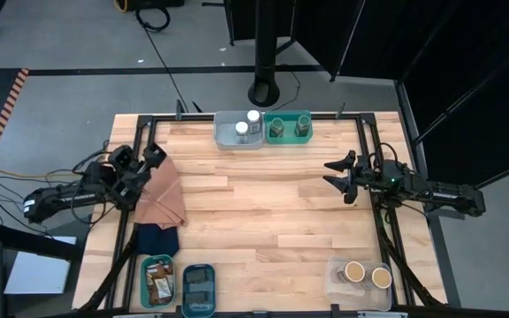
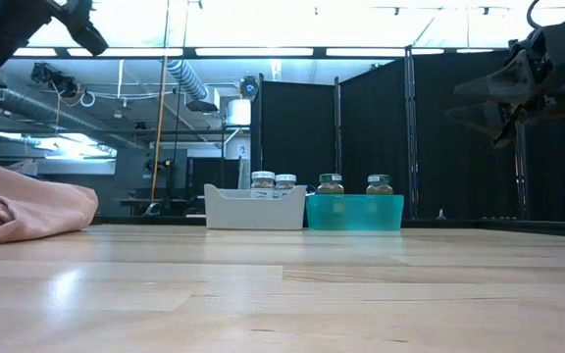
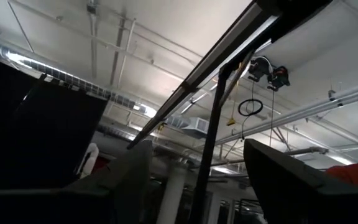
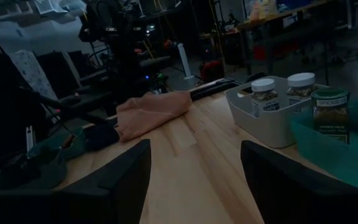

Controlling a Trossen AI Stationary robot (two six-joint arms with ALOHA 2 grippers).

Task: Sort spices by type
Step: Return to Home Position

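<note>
Two white-lidded jars (image 1: 247, 123) stand in a grey bin (image 1: 223, 140) at the table's far edge. Two green-lidded jars (image 1: 289, 126) stand in a teal bin (image 1: 288, 140) beside it. Two tan-topped round jars (image 1: 367, 274) sit in a clear bin at the near right. Flat brown packets (image 1: 157, 281) and a small black box (image 1: 198, 284) lie in two bins at the near left. My left gripper (image 1: 154, 154) is open and empty above the table's left edge, tipped up. My right gripper (image 1: 334, 171) is open and empty above the table's right side.
A brown folded cloth (image 1: 161, 194) and a dark blue folded cloth (image 1: 156, 238) lie at the table's left side. A black frame runs along the table's left, right and far edges. Bare wood fills the table's middle.
</note>
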